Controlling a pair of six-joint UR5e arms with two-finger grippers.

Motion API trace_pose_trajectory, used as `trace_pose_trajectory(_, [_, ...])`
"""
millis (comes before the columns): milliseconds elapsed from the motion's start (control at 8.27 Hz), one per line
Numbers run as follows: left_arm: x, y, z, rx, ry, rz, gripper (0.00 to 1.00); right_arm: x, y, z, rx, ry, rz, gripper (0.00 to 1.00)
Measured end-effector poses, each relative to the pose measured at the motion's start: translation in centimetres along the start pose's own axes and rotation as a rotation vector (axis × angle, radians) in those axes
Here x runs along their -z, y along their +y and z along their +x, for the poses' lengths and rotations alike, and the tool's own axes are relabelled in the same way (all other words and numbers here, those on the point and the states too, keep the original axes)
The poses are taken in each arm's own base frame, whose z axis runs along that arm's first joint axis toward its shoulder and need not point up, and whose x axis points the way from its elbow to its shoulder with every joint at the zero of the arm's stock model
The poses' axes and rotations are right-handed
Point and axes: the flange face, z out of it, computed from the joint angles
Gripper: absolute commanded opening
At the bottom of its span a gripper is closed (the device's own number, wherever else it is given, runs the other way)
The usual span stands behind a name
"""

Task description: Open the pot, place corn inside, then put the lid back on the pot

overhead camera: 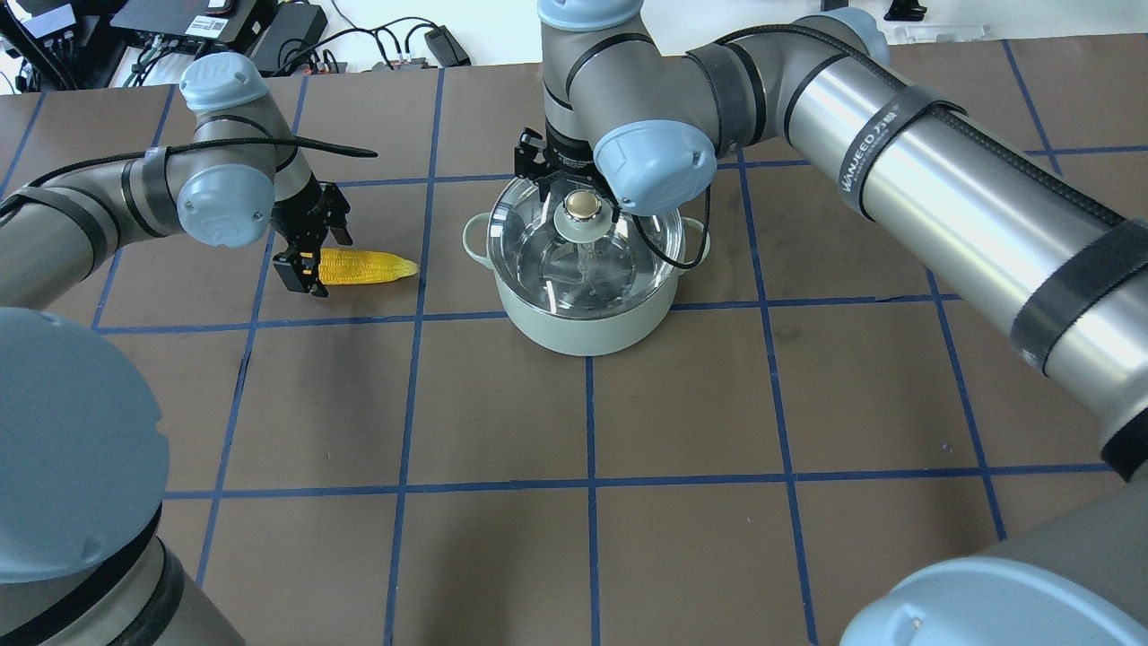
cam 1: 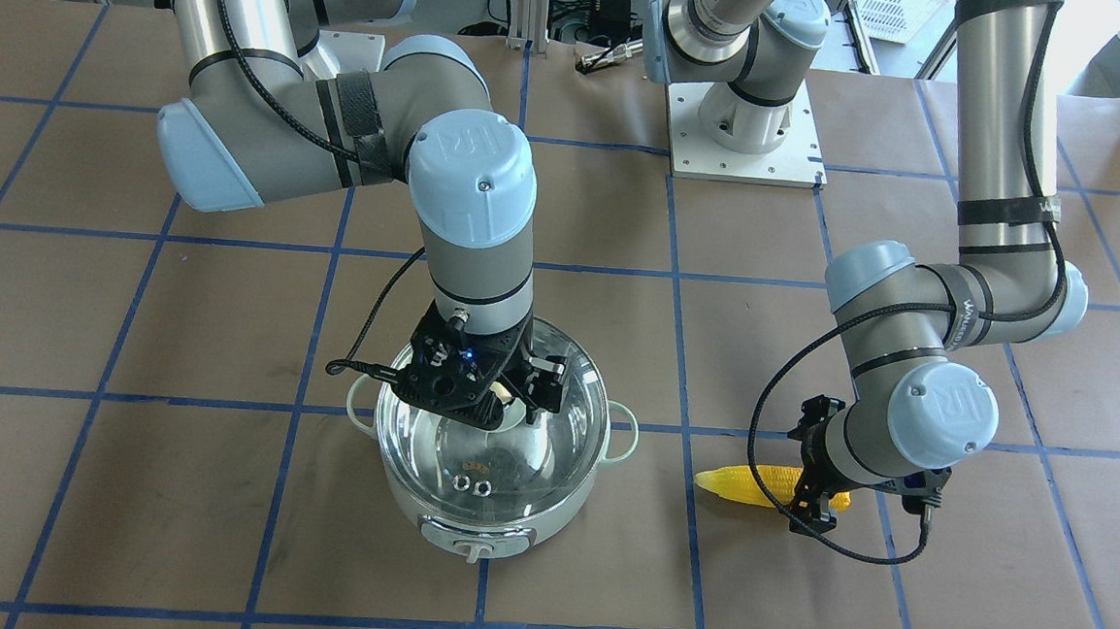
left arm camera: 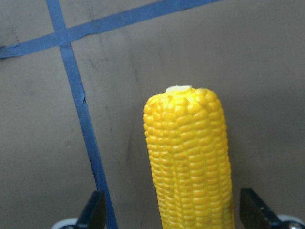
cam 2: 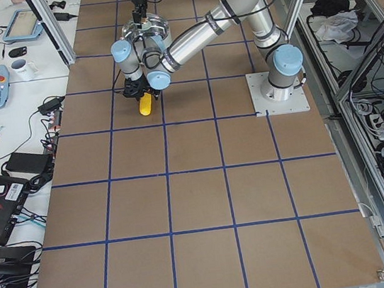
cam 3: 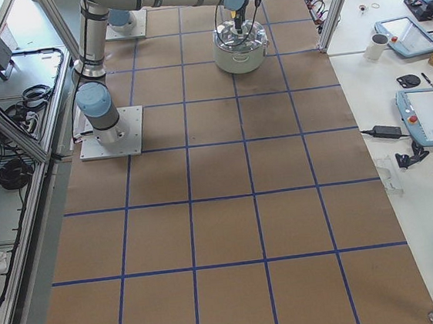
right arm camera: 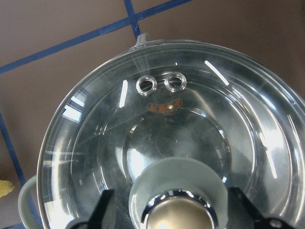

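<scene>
- Both tools gape: right tool (right arm camera: 172,212) straddles the knob (right arm camera: 178,219) of the lid (right arm camera: 143,124), left tool (left arm camera: 171,210) straddles the corn (left arm camera: 188,152) beside the pot (overhead camera: 583,332).
- Opening step: next, clench knob, lift straight.

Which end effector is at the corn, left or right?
The left end effector, open around the corn lying on the table. The right end effector is open around the lid knob instead.

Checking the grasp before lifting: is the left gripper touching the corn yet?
Apart. In the left wrist view the left gripper straddles the corn, table visible between it and both fingers.
</scene>
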Motion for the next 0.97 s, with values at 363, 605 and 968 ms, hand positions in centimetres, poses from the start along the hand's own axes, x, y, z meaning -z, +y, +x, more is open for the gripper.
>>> trace_pose_trajectory(363, [-0.7, -0.2, 0.5, 0.007, 0.004, 0.001, 0.5, -0.3, -0.1, -0.1, 0.016, 0.002, -0.001, 0.31])
trace_pose_trajectory(605, [-1.1, -0.3, 1.1, 0.013, 0.03, 0.002, 0.0, -0.2, -0.1, -0.2, 0.014, -0.001, -0.001, 0.31])
trace_pose_trajectory(968, [0.4, -0.3, 1.0, 0.011, 0.064, 0.009, 0.0, 3.2, -0.2, 0.0, 0.012, -0.001, 0.002, 0.31])
